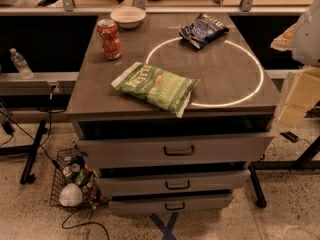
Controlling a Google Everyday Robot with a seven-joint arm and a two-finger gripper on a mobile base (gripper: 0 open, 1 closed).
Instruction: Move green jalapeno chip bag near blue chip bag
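The green jalapeno chip bag (pixel 156 87) lies flat near the front left of the cabinet top (pixel 220 69), across the edge of a white circle marked on it. The blue chip bag (pixel 203 30) lies crumpled at the back, right of centre, on the circle's far edge. The two bags are well apart. My gripper (pixel 296 104) hangs at the right edge of the view, off the right side of the cabinet and away from both bags. It holds nothing that I can see.
An orange soda can (pixel 109 39) stands at the back left, with a white bowl (pixel 128 17) behind it. The cabinet has three drawers (pixel 178 150), slightly open. A wire basket (pixel 72 184) and cables lie on the floor at the left. A water bottle (pixel 21 63) stands on a ledge.
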